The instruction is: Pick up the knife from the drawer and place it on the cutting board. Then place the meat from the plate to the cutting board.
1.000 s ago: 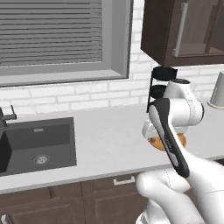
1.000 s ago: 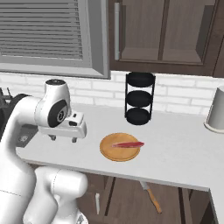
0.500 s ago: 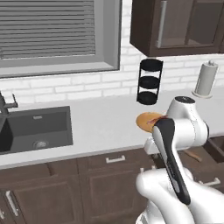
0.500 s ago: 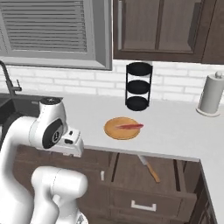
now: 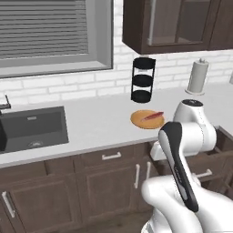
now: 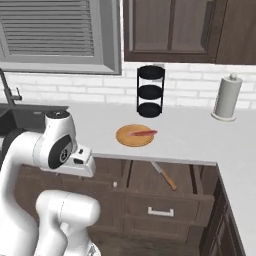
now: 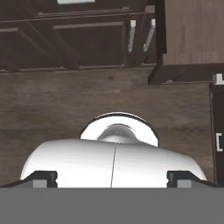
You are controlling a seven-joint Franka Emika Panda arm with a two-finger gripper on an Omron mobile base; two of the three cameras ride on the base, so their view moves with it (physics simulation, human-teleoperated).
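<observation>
The jaws [image 7: 112,178] stand wide open and hold nothing; the two dark fingertips [image 7: 41,177] sit far apart at the bottom of the hand view, which looks down at the wooden floor [image 7: 65,105] and the dark cabinet fronts [image 7: 78,39] beyond it. In the right base view the hand hangs low in front of the cabinets, below the counter [image 6: 190,137] edge and on the sink [image 5: 32,127] side of the open drawer [image 6: 165,200]. The knife [image 6: 164,175] lies inside the drawer, well apart from the jaws, further from the sink, blade pointing toward the back and the tan handle toward the drawer front. The drawer is pulled out, silver bar handle facing the room. The plate [image 6: 135,135] sits on the counter above and behind the drawer, higher than the jaws, near the counter's front edge. The meat [image 6: 141,133] lies on the plate, a red strip running across its middle. In the left base view the plate [image 5: 147,119] and meat [image 5: 153,115] show just beyond the arm's white upper link. A black three-tier rack [image 6: 150,91] stands behind the plate against the brick wall. A paper towel roll [image 6: 227,98] stands further along the counter, well apart from the plate. I cannot find the cutting board in these views.
</observation>
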